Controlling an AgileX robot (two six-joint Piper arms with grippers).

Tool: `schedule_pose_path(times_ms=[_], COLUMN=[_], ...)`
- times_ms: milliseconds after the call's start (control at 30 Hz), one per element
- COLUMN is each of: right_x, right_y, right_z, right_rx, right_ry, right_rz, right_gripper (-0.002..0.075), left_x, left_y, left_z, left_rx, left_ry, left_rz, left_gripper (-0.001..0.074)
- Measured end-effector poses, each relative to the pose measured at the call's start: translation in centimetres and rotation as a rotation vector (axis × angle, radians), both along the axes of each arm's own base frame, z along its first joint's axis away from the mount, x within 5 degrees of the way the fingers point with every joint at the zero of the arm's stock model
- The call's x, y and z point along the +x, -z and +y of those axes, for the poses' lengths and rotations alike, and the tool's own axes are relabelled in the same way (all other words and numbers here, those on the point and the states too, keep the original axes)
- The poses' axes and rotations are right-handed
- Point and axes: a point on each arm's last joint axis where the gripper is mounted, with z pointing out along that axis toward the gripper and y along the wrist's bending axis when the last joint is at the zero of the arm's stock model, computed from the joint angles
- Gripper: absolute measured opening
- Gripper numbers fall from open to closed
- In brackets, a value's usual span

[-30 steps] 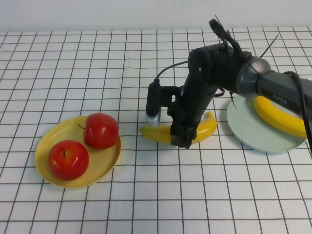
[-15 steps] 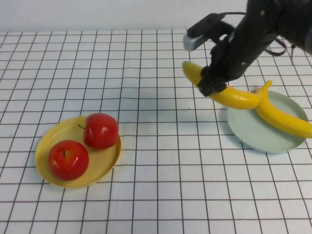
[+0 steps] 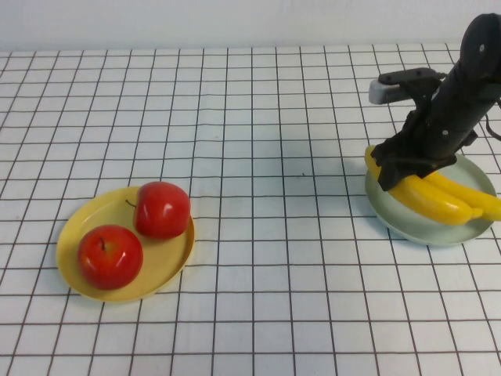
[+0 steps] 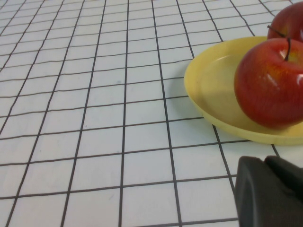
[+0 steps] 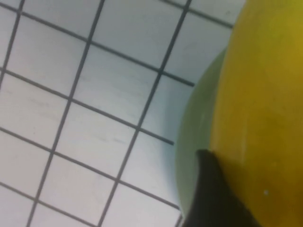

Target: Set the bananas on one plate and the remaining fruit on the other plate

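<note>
— White gridded counter (image 3: 258, 117); what sits in the plates?

— Both bananas (image 3: 438, 196), long, smooth and yellow, lie side by side in the pale green plate (image 3: 383, 205) on the right. Two glossy red apples (image 3: 133, 231) with dark stems fill the yellow plate (image 3: 78, 223) on the left.

— And the arms?

— The right end effector (image 3: 403, 166) is down over the green plate, fingers clamped on the nearer banana. The left end effector (image 4: 270, 191) is closed and empty, low beside the yellow plate.

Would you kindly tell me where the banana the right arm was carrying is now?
In the high view it lies on the pale green plate at the right, beside the other banana, with the right tool on it.
</note>
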Motion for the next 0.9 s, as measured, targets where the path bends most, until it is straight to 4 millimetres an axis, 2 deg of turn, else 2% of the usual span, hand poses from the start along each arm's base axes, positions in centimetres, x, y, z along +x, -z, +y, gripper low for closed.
schedule_pose_path(times_ms=[167, 333, 433, 533, 667, 767, 900], right_x=[0.2, 0.5, 0.5, 0.3, -1.2, -4.3, -9.5], right_y=[1.9, 2.0, 1.4, -0.7, -5.1, -8.9, -11.9], right_z=[0.3, 0.4, 0.3, 0.2, 0.9, 2.0, 2.8], right_rx=[0.025, 0.039, 0.044, 0.060, 0.105, 0.184, 0.343], right_ry=[0.014, 0.024, 0.027, 0.038, 0.048, 0.057, 0.113], right_rz=[0.046, 0.027, 0.005, -0.079, -0.305, -0.521, -0.754], right_gripper=[0.0339, 0.0426, 0.0420, 0.0343, 0.0123, 0.0028, -0.0006], left_x=[0.0, 0.0, 0.0, 0.0, 0.0, 0.0, 0.0], left_y=[0.0, 0.0, 0.0, 0.0, 0.0, 0.0, 0.0], left_z=[0.0, 0.0, 0.0, 0.0, 0.0, 0.0, 0.0], left_rx=[0.000, 0.000, 0.000, 0.000, 0.000, 0.000, 0.000], left_ry=[0.000, 0.000, 0.000, 0.000, 0.000, 0.000, 0.000], left_rz=[0.000, 0.000, 0.000, 0.000, 0.000, 0.000, 0.000], left_gripper=[-0.0004, -0.0004, -0.0004, -0.0004, -0.0004, -0.0004, -0.0004])
